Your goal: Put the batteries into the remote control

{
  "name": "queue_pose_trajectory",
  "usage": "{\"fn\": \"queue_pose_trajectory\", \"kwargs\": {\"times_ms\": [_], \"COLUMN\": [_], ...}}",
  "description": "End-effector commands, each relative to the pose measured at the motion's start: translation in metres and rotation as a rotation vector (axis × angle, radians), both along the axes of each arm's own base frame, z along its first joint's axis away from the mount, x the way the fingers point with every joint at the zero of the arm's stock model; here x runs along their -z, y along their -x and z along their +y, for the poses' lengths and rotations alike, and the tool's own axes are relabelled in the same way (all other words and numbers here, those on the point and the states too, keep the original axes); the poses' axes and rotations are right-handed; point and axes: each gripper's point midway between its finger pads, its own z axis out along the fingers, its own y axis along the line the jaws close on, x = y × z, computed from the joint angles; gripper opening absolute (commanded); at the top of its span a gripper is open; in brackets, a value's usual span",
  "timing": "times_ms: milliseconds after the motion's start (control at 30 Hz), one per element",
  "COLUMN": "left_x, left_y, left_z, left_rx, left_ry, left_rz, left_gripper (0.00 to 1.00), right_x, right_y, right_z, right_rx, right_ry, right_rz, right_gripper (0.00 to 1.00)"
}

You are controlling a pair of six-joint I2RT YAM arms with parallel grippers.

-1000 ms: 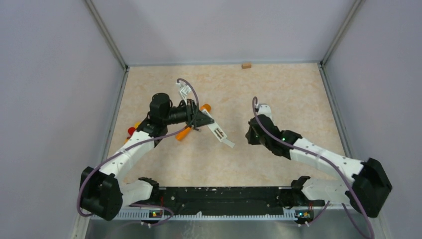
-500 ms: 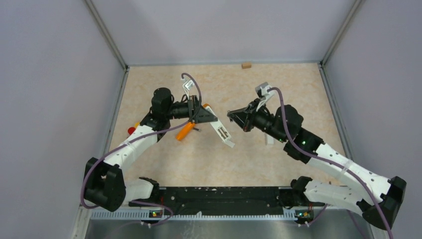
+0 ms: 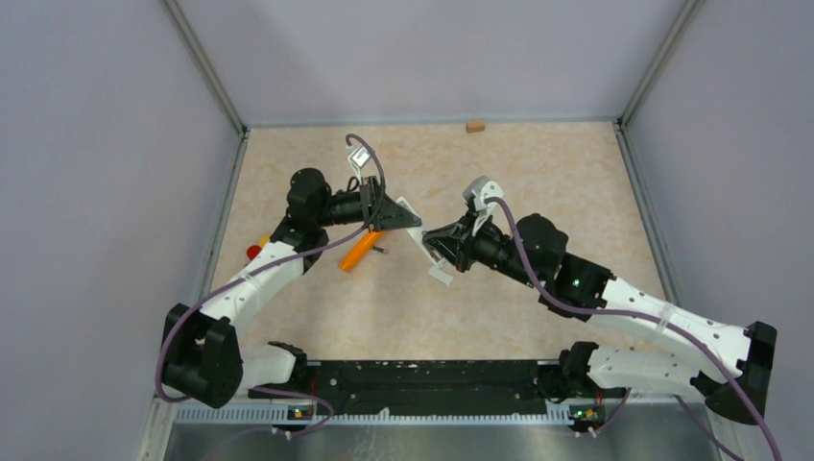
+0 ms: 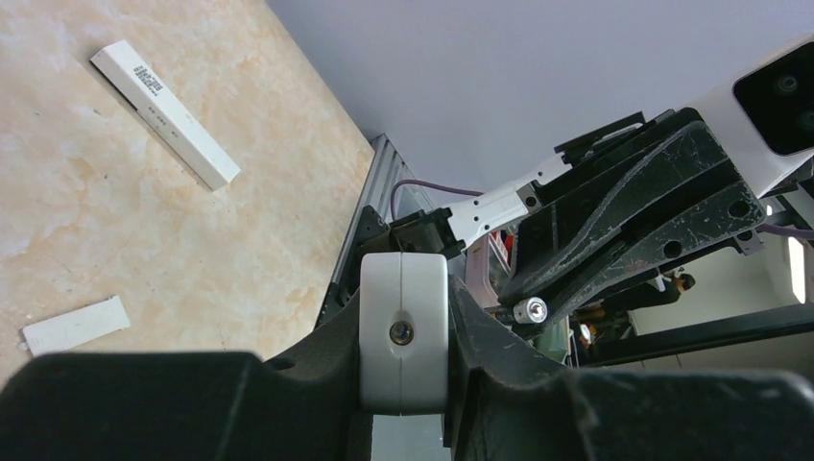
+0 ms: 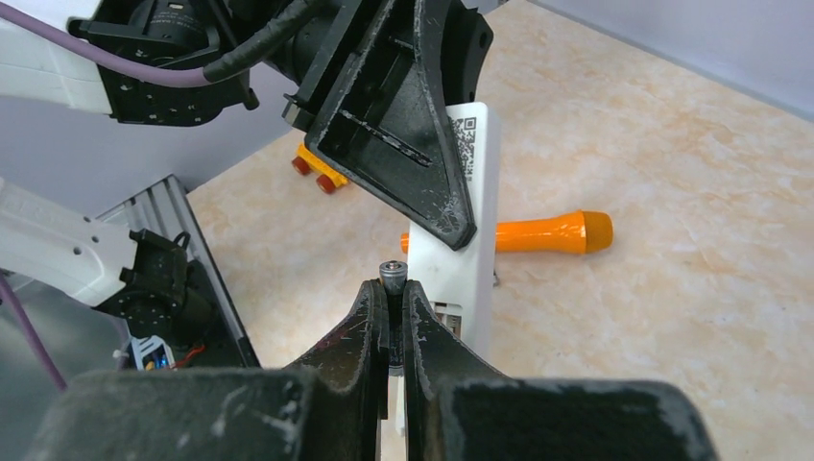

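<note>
Over the middle of the table [image 3: 538, 173], top view: my left gripper [image 3: 395, 219] is clamped on the upper end of the white remote control [image 3: 442, 275]. The remote slants away from it toward the near right. My right gripper [image 3: 434, 240] comes in from the right, with its tips over the remote's lower half. 1 orange torch [image 3: 357, 252] lies on the table just left of the remote. 1 red and yellow piece [image 3: 256, 251] lies beside my left forearm. 1 small brown block [image 3: 474, 125] sits at the far edge, well apart from everything.

Left wrist view: my left jaws stand narrow, closed on the remote's rounded white end, which has 1 screw in its middle. My right gripper's black fingers reach in from the right, a small silver tip showing between them. On the table lie 1 long white bar [image 4: 163, 112] with print on it and 1 short white strip [image 4: 75, 325], apart from each other.

Right wrist view: my right fingers are pressed almost together on 1 battery [image 5: 391, 273], gripped lengthwise, its metal tip poking out past the fingertips. The tip is just beside the remote's left edge, below my left gripper's finger; I cannot tell whether they touch. A QR label shows on the remote. The torch lies behind the remote.
</note>
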Motion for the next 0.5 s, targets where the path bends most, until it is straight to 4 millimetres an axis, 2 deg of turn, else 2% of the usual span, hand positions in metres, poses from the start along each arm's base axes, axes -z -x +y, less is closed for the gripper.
{"fn": "queue_pose_trajectory", "kwargs": {"times_ms": [0, 467], "left_x": [-0.029, -0.042], "left_y": [0.005, 0.007], "left_z": [0.000, 0.000], "left_rx": [0.021, 0.018], "left_ry": [0.053, 0.087], "left_rz": [-0.088, -0.073], "left_gripper": [0.00, 0.00], "right_x": [-0.019, -0.003], "right_y": [0.000, 0.006], "right_z": [-0.007, -0.001], "right_rx": [0.013, -0.042], "right_ry": [-0.022, 0.022], "right_rz": [-0.077, -0.073], "right_gripper": [0.00, 0.00]}}
